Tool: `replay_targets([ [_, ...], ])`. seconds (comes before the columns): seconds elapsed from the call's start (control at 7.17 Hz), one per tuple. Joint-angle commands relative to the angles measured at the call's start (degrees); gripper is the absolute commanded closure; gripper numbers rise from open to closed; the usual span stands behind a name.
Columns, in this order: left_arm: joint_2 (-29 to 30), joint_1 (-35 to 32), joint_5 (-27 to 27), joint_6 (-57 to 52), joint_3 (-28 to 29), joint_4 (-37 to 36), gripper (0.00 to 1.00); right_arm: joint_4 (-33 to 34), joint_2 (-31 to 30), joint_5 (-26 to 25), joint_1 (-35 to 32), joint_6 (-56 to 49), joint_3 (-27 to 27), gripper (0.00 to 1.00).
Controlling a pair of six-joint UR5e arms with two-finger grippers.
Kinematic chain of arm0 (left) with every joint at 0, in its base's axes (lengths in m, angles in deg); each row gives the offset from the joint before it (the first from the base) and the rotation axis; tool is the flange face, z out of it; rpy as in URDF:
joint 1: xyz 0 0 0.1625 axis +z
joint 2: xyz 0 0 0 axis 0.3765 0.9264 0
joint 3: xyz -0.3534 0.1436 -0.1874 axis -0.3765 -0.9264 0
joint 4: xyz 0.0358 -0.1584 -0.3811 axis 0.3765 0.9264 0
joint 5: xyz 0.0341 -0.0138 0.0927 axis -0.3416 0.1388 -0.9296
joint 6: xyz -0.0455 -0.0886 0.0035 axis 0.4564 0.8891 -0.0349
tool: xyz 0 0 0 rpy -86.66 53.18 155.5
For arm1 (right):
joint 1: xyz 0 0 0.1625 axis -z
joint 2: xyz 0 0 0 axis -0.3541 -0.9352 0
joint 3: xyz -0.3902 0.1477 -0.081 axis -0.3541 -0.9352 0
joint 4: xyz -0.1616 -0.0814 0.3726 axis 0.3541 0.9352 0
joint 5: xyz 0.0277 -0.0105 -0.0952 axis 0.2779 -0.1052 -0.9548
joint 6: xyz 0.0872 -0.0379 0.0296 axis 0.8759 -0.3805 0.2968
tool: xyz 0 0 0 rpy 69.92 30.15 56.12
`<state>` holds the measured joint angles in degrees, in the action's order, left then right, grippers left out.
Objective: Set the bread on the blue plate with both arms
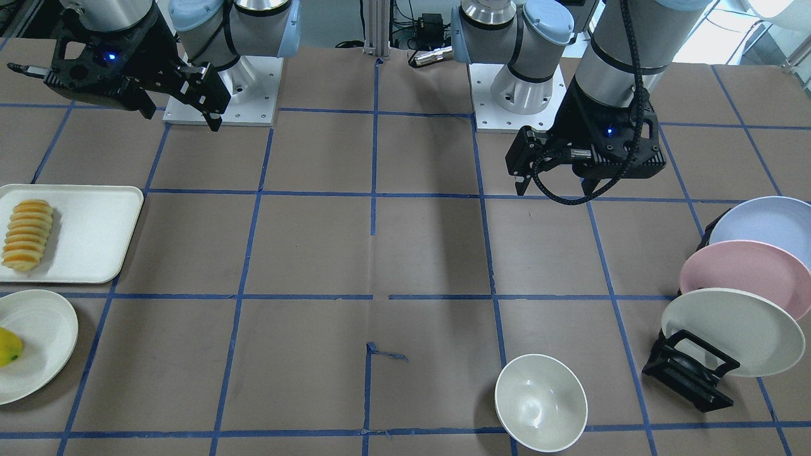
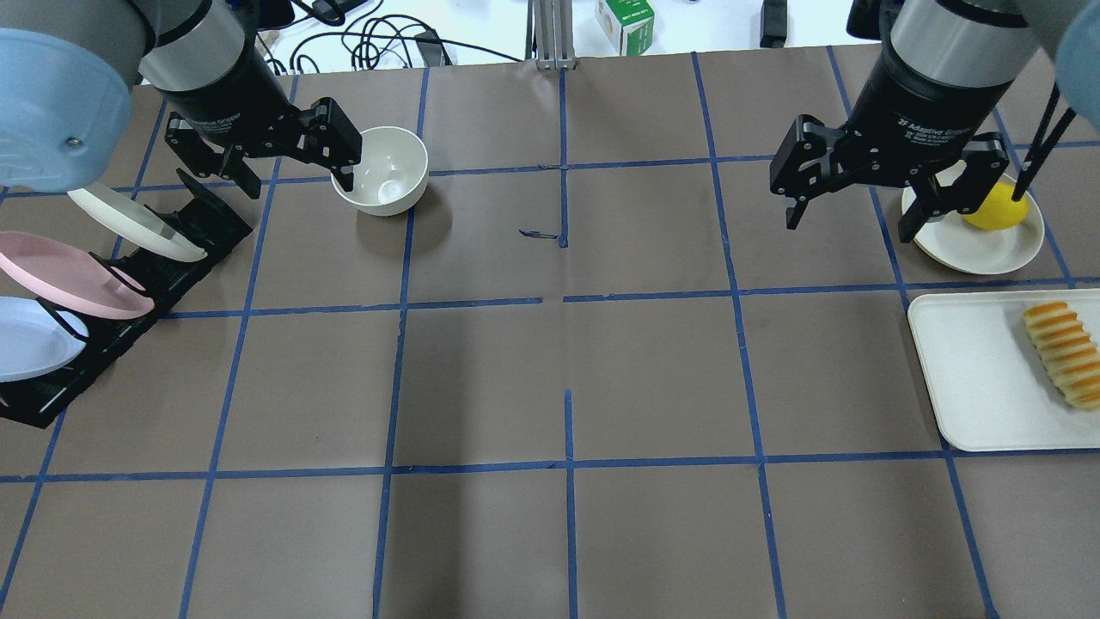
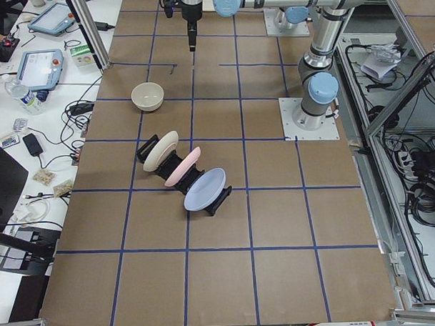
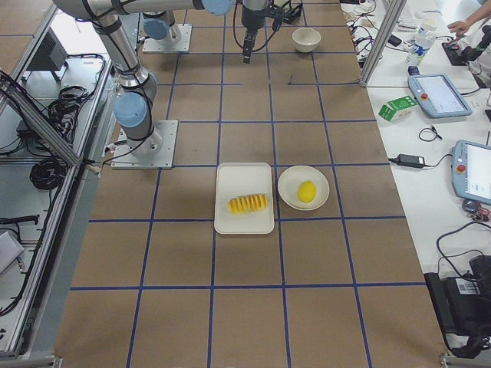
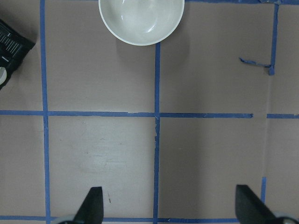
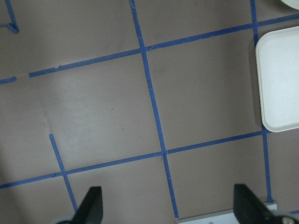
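Note:
The bread (image 1: 26, 235) is a ridged, orange-topped loaf lying on a white tray (image 1: 95, 234) on my right side. It also shows in the overhead view (image 2: 1064, 352) and the exterior right view (image 4: 248, 203). The blue plate (image 1: 770, 221) stands tilted in a black rack on my left side, and also shows in the overhead view (image 2: 26, 340). My left gripper (image 2: 296, 180) is open and empty, high above the table between rack and bowl. My right gripper (image 2: 851, 222) is open and empty, high up, inward of the tray. Both wrist views show spread fingers (image 5: 93, 205) (image 6: 91, 205) over bare table.
A pink plate (image 2: 69, 275) and a white plate (image 2: 137, 223) share the rack (image 1: 690, 373) with the blue one. A white bowl (image 2: 381, 169) stands near the left gripper. A yellow fruit (image 2: 995, 206) lies on a small white plate (image 2: 971, 245) beyond the tray.

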<state>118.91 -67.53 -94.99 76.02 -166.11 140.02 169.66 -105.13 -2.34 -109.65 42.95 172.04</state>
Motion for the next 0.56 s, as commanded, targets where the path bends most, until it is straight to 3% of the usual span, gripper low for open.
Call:
replay_targets([
  [0.0, 0.1, 0.8, 0.3, 0.0, 0.4, 0.0, 0.0, 0.0, -0.3, 0.1, 0.1, 0.0, 0.1, 0.0],
  [0.42, -1.1, 4.4, 0.0, -1.1, 0.4, -2.4, 0.0, -0.5, -0.2, -0.7, 1.0, -0.2, 0.6, 0.0],
])
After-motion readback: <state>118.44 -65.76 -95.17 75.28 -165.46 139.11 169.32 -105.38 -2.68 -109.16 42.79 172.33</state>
